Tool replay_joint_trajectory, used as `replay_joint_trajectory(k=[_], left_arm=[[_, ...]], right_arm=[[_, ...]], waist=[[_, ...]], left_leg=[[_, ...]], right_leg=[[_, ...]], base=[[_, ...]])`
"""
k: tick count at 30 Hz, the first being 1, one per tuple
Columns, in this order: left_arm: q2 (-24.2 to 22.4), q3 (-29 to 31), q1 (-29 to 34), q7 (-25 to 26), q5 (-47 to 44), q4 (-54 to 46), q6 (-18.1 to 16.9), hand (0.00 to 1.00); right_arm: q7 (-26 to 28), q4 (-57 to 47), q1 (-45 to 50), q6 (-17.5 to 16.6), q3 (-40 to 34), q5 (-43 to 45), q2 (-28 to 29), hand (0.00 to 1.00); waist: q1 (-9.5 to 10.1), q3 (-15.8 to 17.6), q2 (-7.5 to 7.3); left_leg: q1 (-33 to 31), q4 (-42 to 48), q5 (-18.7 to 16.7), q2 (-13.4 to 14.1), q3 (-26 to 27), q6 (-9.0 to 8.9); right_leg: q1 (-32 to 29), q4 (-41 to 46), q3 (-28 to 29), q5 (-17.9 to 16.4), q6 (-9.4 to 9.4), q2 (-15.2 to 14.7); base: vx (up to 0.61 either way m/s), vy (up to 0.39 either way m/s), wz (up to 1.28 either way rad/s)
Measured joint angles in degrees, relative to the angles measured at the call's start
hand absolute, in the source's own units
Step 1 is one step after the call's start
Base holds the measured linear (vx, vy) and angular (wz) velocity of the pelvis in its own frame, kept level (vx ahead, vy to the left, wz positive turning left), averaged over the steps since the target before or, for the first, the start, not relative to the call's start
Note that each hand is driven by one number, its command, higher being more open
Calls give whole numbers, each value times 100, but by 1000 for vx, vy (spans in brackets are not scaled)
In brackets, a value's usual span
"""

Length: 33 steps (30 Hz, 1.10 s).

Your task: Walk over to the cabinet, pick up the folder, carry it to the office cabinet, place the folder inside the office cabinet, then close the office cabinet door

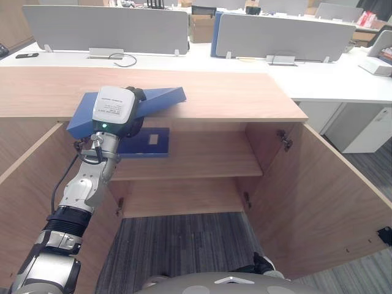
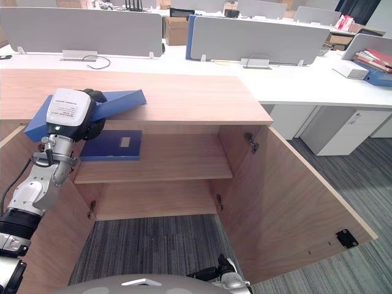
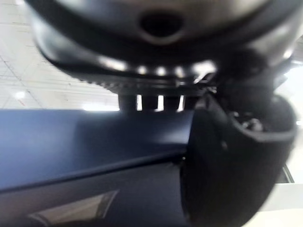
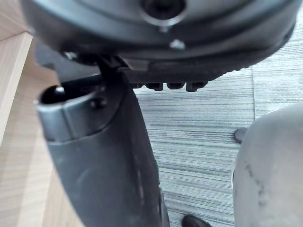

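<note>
folder (image 1: 162, 97) partly behind left robot hand (image 1: 134, 94), corner of shelf folder (image 1: 152, 142) covered

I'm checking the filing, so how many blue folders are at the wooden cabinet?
2. The tilted folder is above the cabinet top, gripped by the left hand; the flat folder lies on the upper shelf inside. More may be hidden.

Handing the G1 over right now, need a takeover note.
Left robot hand shut on the blue folder, held tilted across the front edge of the cabinet top. Right robot hand idle over the carpet. A second blue folder lies on the upper shelf. Done: folder grasped. Left: set it inside, close the open doors.
</note>
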Motion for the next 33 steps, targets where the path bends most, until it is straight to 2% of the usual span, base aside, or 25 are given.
replay_joint_trajectory(k=[3,4,8,14,17,20,21,22,24,25,27,29,33], left_arm=[[-480,539,480,-78,-6,-588,136,0],[-806,820,854,-111,-26,-1113,207,0],[-1635,973,1767,-80,-170,-2785,132,0],[-2198,898,2487,-61,-980,-3953,-129,0],[-2279,892,2729,-132,-1607,-4228,-321,0],[-2509,1094,3089,-399,-3686,-4420,-482,0],[-2531,1164,3127,-428,-3994,-4420,-495,0],[-2577,1383,3170,-603,-4952,-4419,-519,0],[-2640,1723,3170,-770,-6037,-4418,-545,0],[-2713,2026,3172,-958,-6901,-4418,-636,0],[-2803,2408,3171,-1146,-7785,-4419,-799,0],[-3010,2853,3229,-1510,-8794,-4449,-1114,0],[-3157,3069,3391,-1913,-9584,-4491,-1312,0]], right_arm=[[24,-53,-11,0,131,2,-21,100],[37,-111,10,-1,189,2,-33,100],[67,-118,65,23,291,1,-79,100],[143,-584,264,43,630,16,-89,100],[138,-619,287,50,670,91,-76,100],[34,-856,272,189,652,1087,-3,100],[14,-963,272,202,650,1240,12,100],[-7,-1278,275,209,643,1633,19,100],[-22,-1803,275,205,578,2042,24,100],[-12,-2308,279,163,478,2376,32,100],[34,-3153,304,84,286,2741,38,100],[92,-4505,414,-253,-64,3317,51,100],[214,-5625,424,-669,-403,4153,57,100]], waist=[[-49,1,-3],[-66,-3,-17],[49,-5,-49],[28,-17,-63],[40,-21,-69],[40,-27,-69],[32,-24,-66],[29,-14,-51],[30,5,-24],[32,21,-2],[33,40,25],[58,46,34],[54,46,33]], left_leg=[[-2,2,-8,-5,-8,-4],[-5,4,-13,-3,-2,-10],[-11,5,-39,-1,-6,-21],[-14,2,-47,2,-19,-14],[-15,1,-54,3,-28,-9],[-20,4,-31,-7,-64,15],[-20,4,-29,-5,-70,16],[-17,4,-26,-3,-73,19],[-17,4,-19,-6,-83,25],[-16,4,-11,-8,-89,30],[-16,4,-2,-11,-101,35],[-17,4,9,-24,-169,31],[-18,4,14,-28,-232,26]], right_leg=[[0,-6,6,2,2,-4],[-1,0,22,6,5,-2],[1,-4,31,4,3,5],[-2,2,31,1,3,9],[-3,2,23,-6,2,11],[12,39,-25,0,7,10],[12,45,-31,0,7,12],[10,63,-35,0,6,14],[6,90,-38,-2,3,11],[4,103,-39,-4,0,9],[4,114,-44,-7,-6,8],[35,117,-106,-18,-21,2],[80,105,-190,-33,-40,5]], base=[[0,0,0],[0,0,0],[0,0,0],[0,0,0],[0,0,2],[0,0,5],[0,0,3],[0,0,0],[0,0,2],[0,0,4],[-20,-7,5],[-23,-20,12],[-10,-22,10]])
